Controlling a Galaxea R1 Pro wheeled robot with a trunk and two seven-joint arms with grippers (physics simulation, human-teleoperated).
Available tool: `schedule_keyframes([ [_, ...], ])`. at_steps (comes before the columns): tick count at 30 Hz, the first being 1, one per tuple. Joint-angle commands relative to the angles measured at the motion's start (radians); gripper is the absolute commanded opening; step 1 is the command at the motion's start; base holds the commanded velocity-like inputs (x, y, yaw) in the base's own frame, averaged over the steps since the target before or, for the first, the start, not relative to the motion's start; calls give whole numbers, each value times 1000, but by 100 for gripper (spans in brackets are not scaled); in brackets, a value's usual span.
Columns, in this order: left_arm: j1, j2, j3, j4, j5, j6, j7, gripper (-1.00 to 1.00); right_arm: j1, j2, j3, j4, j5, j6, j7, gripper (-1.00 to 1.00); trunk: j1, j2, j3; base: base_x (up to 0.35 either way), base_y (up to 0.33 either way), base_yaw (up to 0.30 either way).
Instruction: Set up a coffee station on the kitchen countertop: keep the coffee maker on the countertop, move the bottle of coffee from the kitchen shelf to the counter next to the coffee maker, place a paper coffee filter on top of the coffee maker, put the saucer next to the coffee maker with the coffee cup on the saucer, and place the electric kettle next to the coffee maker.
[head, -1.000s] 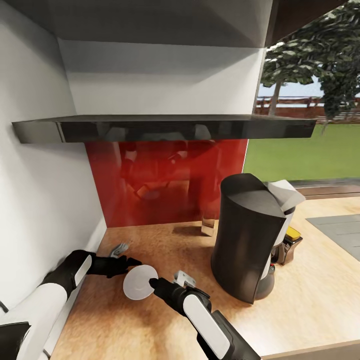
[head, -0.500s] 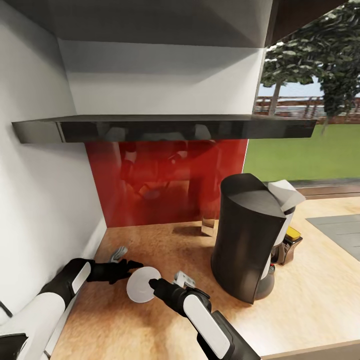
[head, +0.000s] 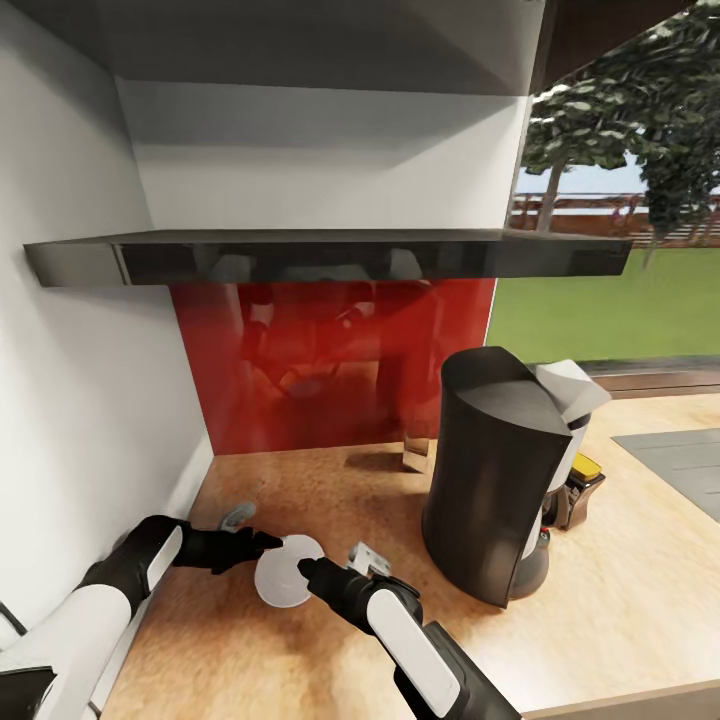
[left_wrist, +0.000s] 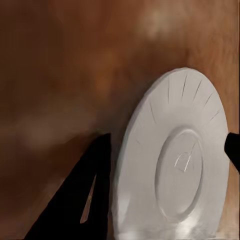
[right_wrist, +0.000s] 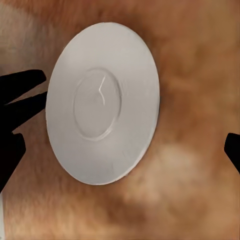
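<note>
Now lower than a second ago, the small round white saucer hangs tilted just above the tan speckled table near its left edge, left of the tall dark grey coffee maker. Left claw pinches its rim; right claw is open around its other side. Handover looks imminent.

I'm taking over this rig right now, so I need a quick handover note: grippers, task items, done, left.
Left gripper: at the saucer's rim; grip unclear.
Right gripper: at the saucer's other side; grip unclear.
Coffee maker stands on the countertop, white paper on top; bottle of coffee behind it.
Left: set the saucer beside the maker, then cup and kettle.
</note>
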Motion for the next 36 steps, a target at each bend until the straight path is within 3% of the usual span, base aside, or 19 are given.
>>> schedule_keyframes([
  [1,0,0,-5,8,-40,1,3,100,-1,0,0,-1,-6,2,-7,100,1,-2,-2,0,0,0],
  [6,0,-2,-5,8,-40,1,3,100,-1,0,-2,31,-9,2,-8,100,1,-2,-2,0,0,0],
  [12,0,-8,-5,8,-40,1,3,100,-1,0,-34,55,-10,2,-7,100,1,-2,-2,0,0,0],
  [36,0,-14,-2,7,-40,1,-46,100,-1,0,-37,56,-10,2,-7,100,1,-2,-2,0,0,0],
])
